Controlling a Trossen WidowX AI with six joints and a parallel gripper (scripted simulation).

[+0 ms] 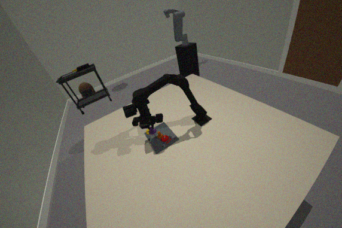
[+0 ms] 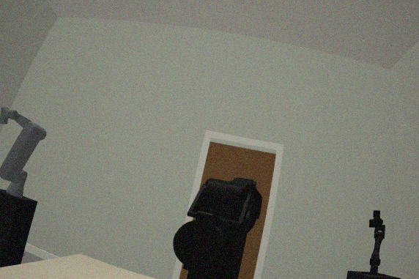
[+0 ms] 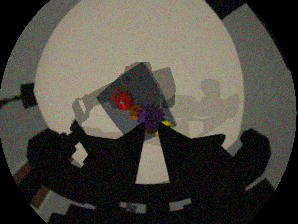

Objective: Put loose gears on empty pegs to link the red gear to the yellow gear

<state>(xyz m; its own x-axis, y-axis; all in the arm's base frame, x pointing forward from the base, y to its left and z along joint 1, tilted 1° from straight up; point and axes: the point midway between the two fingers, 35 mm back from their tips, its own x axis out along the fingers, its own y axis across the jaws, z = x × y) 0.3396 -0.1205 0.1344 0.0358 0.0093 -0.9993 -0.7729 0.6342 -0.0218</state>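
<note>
Gripping a purple gear [image 1: 152, 131] [image 3: 151, 117]: one gripper [image 1: 152, 127] [image 3: 150, 124], black, fingers closed on the gear's near side, pointing down over the board. Whether the gear touches a peg beneath, cannot be told.

Board [image 1: 158, 148] [image 3: 143, 75]: one, grey, square, flat on the pale table [image 1: 215, 162] [image 3: 125, 37], near the arm's base [image 1: 207, 119].

Red gear [image 1: 164, 138] [image 3: 127, 102]: one, on the board, a red arrow [image 1: 169, 140] [image 3: 115, 93] curving beside it.

Orange gear [image 1: 159, 134] [image 3: 135, 111]: one, small, between the red and the purple in the wrist view; its fit against either is too small to tell.

Yellow gear [image 1: 147, 131] [image 3: 167, 123]: one, mostly hidden by the purple gear; its stripe cannot be made out.

Arm [image 1: 159, 84] [image 2: 216, 250]: one, black, arched over the table from its base to the board; in the exterior view, seen close, in front of a brown door [image 1: 314, 30] [image 2: 239, 163].

Surroundings: a dark cart [image 1: 76, 75] with a brown ball [image 1: 85, 88] on its lower shelf; a grey arm [image 1: 178, 26] [image 2: 20, 152] on a black pedestal [image 1: 188, 58] [image 2: 15, 229].
</note>
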